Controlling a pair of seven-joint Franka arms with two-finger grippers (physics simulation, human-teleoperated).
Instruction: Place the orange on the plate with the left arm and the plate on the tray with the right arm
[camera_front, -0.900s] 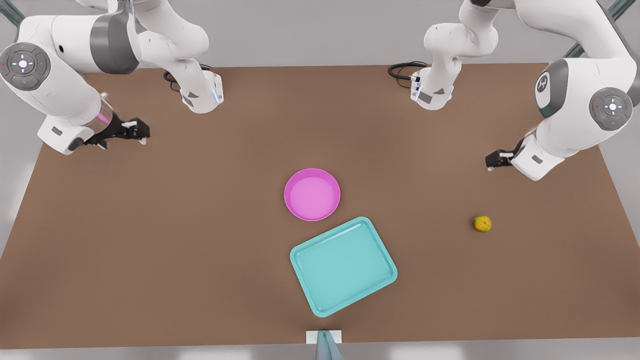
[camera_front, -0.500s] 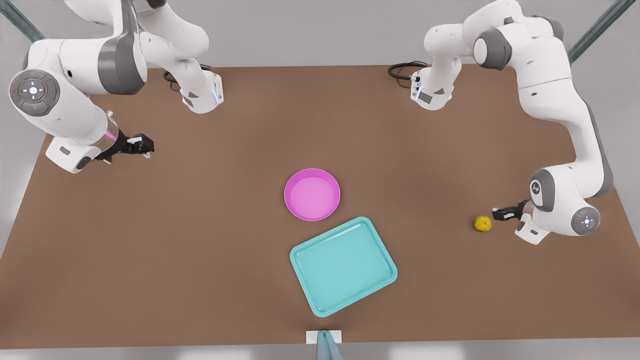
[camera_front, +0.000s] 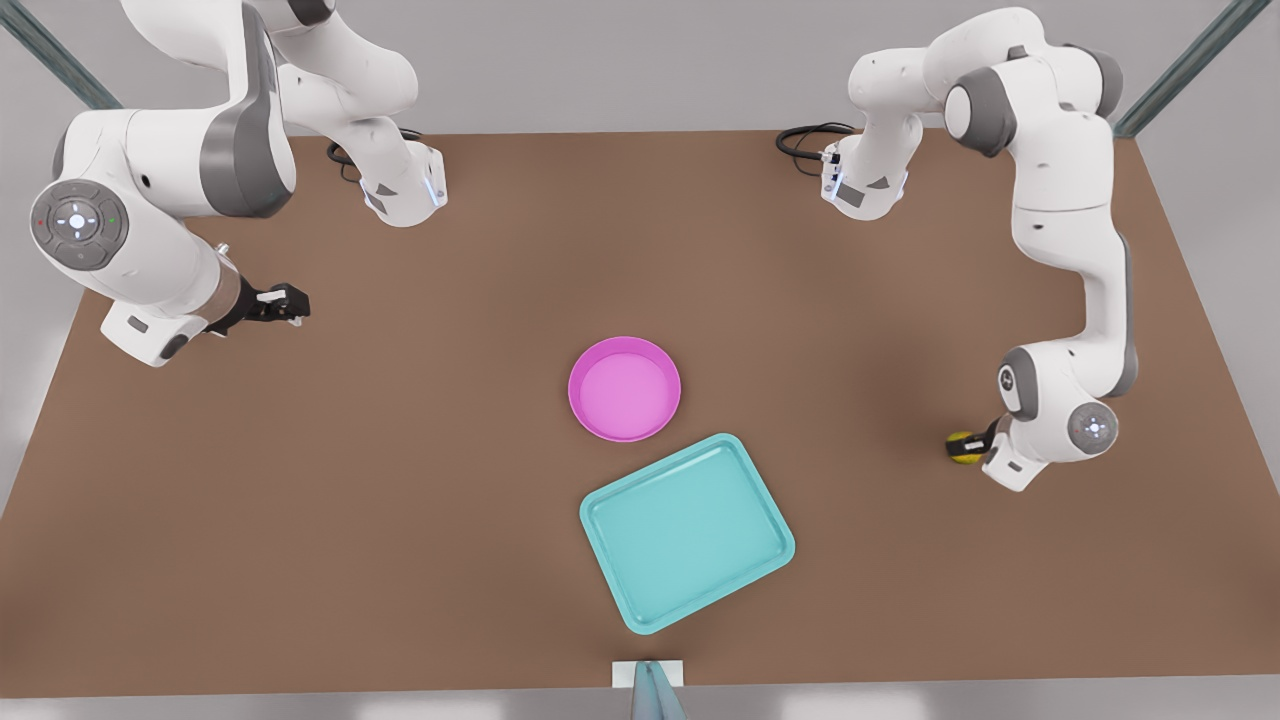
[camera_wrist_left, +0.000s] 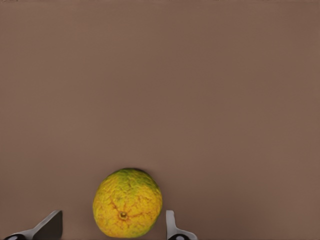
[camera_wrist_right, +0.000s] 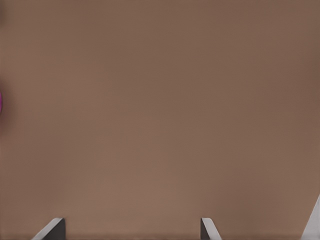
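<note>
The orange lies on the brown table at the front view's right, partly covered by my left gripper. In the left wrist view the orange sits between the spread fingers of the left gripper, which is open. The pink plate rests near the table's middle, and the teal tray lies just in front of it. Far off at the front view's left, my right gripper hovers open over bare table. The right wrist view shows the right gripper and a sliver of the plate.
Both arm bases stand at the table's back edge with black cables beside them. A small white marker sits at the front edge below the tray. Open brown table lies between the plate and each gripper.
The left arm has swung down and toward the orange, and its gripper now straddles the fruit. The right gripper has drifted slightly lower and toward the middle.
</note>
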